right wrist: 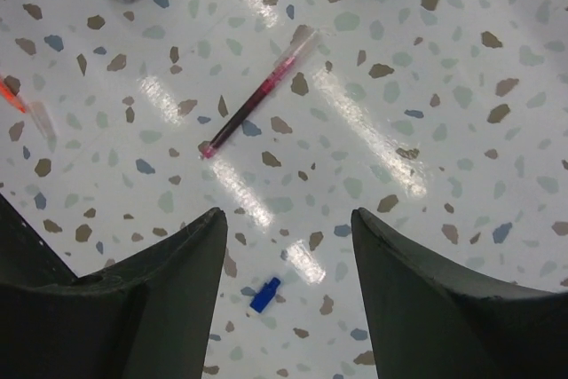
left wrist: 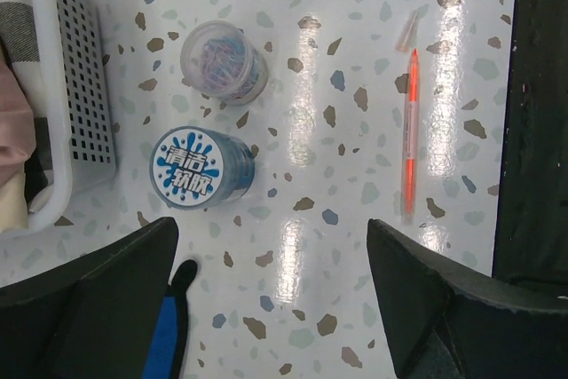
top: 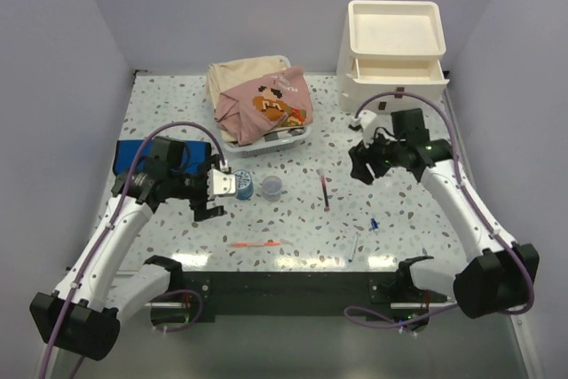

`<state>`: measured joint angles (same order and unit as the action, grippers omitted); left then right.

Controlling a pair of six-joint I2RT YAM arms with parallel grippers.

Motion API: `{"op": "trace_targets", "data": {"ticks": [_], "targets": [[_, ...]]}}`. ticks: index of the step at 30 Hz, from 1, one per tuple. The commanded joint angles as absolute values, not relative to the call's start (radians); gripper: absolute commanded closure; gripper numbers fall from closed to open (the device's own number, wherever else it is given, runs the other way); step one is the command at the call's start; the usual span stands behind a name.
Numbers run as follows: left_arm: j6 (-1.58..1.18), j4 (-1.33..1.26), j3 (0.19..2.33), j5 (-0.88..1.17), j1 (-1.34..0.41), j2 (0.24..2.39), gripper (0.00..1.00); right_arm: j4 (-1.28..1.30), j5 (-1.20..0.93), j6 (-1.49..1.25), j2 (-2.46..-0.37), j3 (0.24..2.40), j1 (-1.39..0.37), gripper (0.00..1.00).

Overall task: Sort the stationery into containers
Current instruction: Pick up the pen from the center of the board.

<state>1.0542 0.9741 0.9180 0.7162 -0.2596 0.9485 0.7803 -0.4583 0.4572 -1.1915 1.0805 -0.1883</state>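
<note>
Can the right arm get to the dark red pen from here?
Probably yes. The right gripper has its jaws open and empty, and the pen lies flat on bare table just ahead, touching nothing. Only a small blue cap sits nearer, between the jaws.

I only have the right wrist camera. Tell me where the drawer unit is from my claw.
Observer: The drawer unit stands in the far right corner of the table, beyond your right claw.
Operator: Now report the left claw.
Observer: The left claw is open and holds nothing. It sits just short of a blue canister.
Operator: Name anything close to that canister.
Observer: A basket with pink and beige clothes sits right next to it, on the far side.
</note>
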Motion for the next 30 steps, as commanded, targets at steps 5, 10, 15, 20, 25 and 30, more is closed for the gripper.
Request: {"op": "trace_targets", "data": {"ticks": [5,10,15,20,25,30], "targets": [[0.853,0.799,0.962,0.66,-0.275,0.969,0.07,0.483,-0.094,-0.096,-1.368,1.038,-0.345,0.34],[0.753,0.703,0.963,0.606,-0.275,0.951,0.07,0.477,0.041,-0.27,-1.491,1.069,-0.379,0.37],[0.71,0.675,0.945,0.551,-0.275,0.919,0.06,0.414,0.011,-0.304,-1.6,1.163,-0.451,0.4],[0.684,0.667,0.925,0.525,-0.273,0.888,0.06,0.413,0.024,-0.316,-1.733,1.256,-0.509,0.4],[0.687,0.675,0.937,0.499,-0.27,0.874,0.05,0.471,0.063,-0.322,-1.796,1.305,-0.52,0.42],[0.678,0.65,0.953,0.495,-0.259,0.882,0.05,0.505,0.09,-0.31,-1.821,1.318,-0.522,0.44]]}}
